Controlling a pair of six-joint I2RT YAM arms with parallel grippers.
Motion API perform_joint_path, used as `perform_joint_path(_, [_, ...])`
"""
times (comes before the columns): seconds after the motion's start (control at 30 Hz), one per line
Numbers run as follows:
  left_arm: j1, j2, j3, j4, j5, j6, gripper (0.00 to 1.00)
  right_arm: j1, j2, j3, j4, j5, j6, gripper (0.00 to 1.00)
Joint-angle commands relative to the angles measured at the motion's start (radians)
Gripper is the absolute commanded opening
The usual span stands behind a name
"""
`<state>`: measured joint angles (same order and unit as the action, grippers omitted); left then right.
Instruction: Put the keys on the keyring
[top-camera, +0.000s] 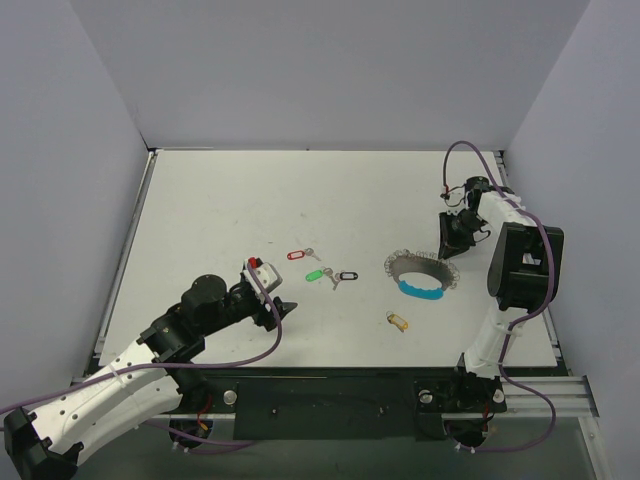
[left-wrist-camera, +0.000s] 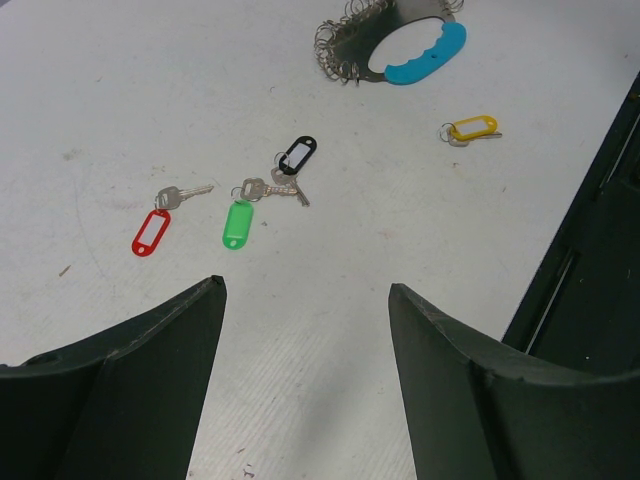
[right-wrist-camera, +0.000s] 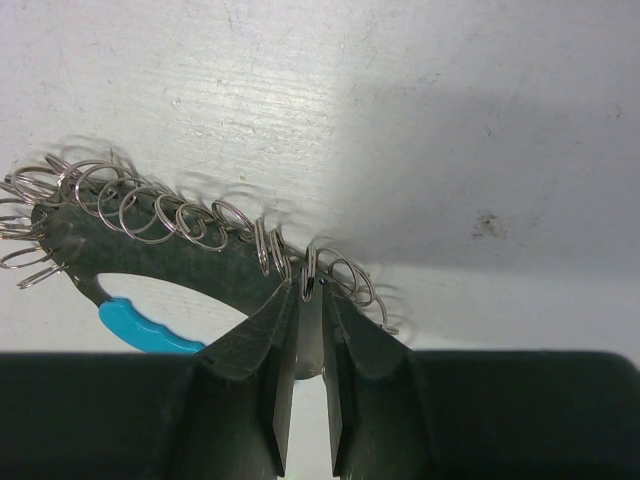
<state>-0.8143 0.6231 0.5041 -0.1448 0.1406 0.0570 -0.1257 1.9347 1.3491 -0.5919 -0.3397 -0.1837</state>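
Four keys lie on the white table: red tag (top-camera: 298, 254), green tag (top-camera: 316, 273), black tag (top-camera: 347, 276) and yellow tag (top-camera: 397, 320). In the left wrist view they are red (left-wrist-camera: 150, 232), green (left-wrist-camera: 236, 222), black (left-wrist-camera: 298, 155) and yellow (left-wrist-camera: 472, 127). The keyring (top-camera: 400, 262) with its blue segment (top-camera: 420, 290) lies right of them. My left gripper (top-camera: 285, 308) is open and empty, well above the table, short of the keys (left-wrist-camera: 305, 288). My right gripper (top-camera: 447, 250) is slightly open at the keyring's far right rim, with a wire loop between its tips (right-wrist-camera: 310, 285).
The table's black front rail (left-wrist-camera: 600, 250) runs along the right of the left wrist view. Grey walls enclose the table on three sides. The right arm's purple cable (top-camera: 470, 150) loops above its wrist.
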Motion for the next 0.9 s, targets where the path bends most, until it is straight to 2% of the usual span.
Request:
perform_joint_path(0.0, [0.006,-0.002,0.047,0.014,0.022,0.007,0.77,-0.011,0.009,0.007,-0.025,-0.002,0.007,0.12])
perform_joint_path(0.87, [0.009,0.000,0.047,0.013,0.025,0.009,0.77,-0.012,0.041,0.010,-0.029,-0.012,0.012,0.08])
